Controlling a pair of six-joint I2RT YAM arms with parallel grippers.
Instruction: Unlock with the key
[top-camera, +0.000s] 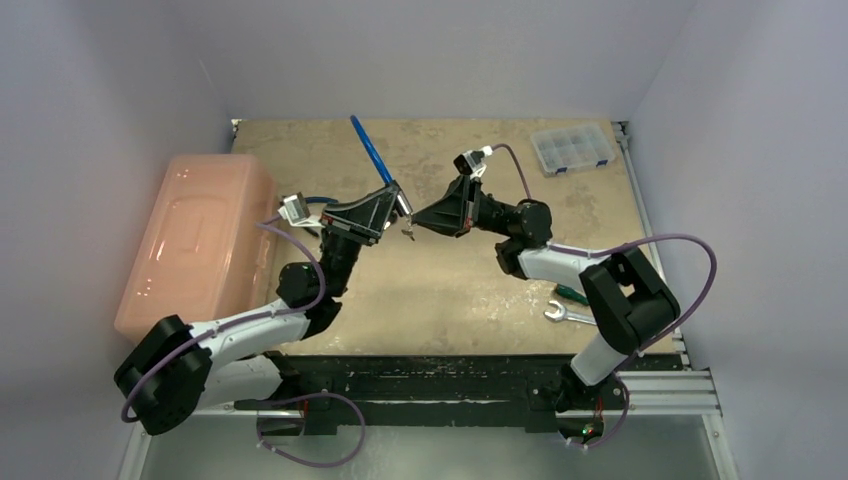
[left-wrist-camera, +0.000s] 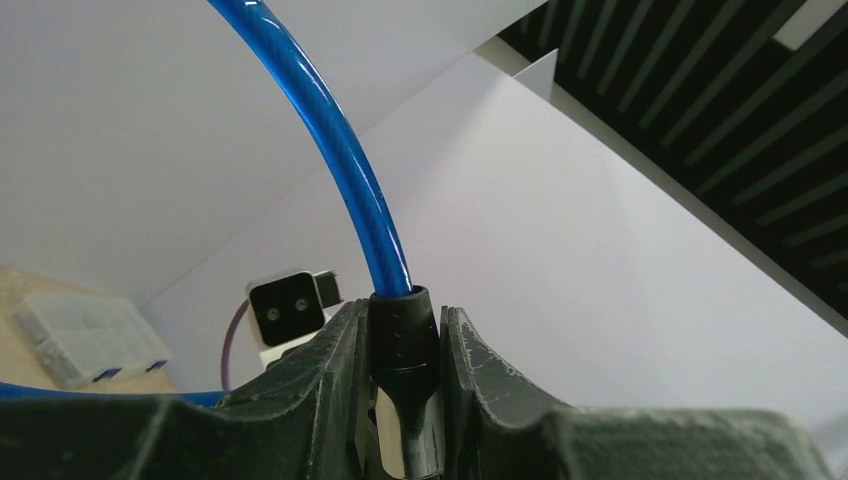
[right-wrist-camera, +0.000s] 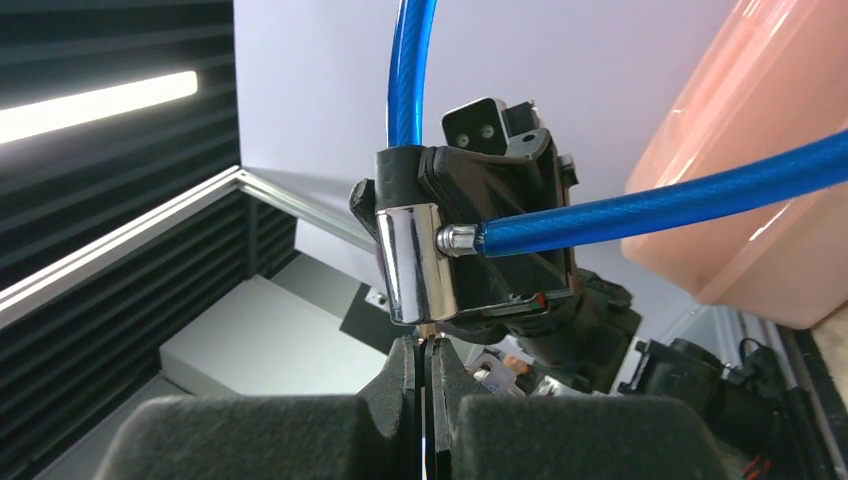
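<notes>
A cable lock with a chrome body and a black collar is held up over the middle of the table. Its blue cable loops upward and out to the side. My left gripper is shut on the lock, one finger on each side of the collar. My right gripper meets it from the right and is shut on the key. The key's thin brass blade reaches up to the underside of the lock body. A second small key dangles behind it.
A large pink plastic box fills the left side of the table. A clear compartment organizer lies at the back right. A wrench and a green-handled screwdriver lie near the right arm's base.
</notes>
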